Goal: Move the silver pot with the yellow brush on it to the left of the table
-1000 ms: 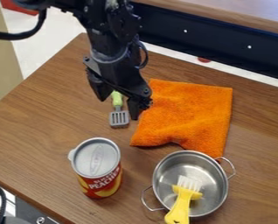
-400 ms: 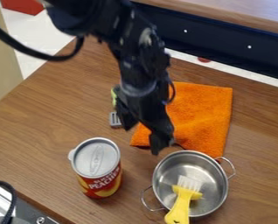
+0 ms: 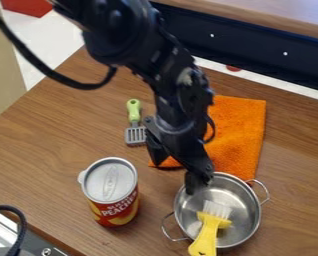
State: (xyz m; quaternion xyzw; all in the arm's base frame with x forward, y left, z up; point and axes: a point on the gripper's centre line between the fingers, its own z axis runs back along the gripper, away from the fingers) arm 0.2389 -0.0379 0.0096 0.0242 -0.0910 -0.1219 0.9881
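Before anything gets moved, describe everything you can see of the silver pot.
The silver pot is round, lidless and shiny, apparently metal, with two wire loop handles on opposite sides. It stands upright on the wooden table, right of the can in the camera view, its far rim at the near edge of the orange cloth. The yellow brush leans in it, white bristles inside, handle over the near rim. One of the gripper's fingers hangs at the far rim; whether it touches is unclear.

My hand [image 3: 177, 176] hides some orange cloth [image 3: 239, 130] and silver pot [image 3: 247, 202] rim; the bottom edge crops the yellow brush [image 3: 207, 235].
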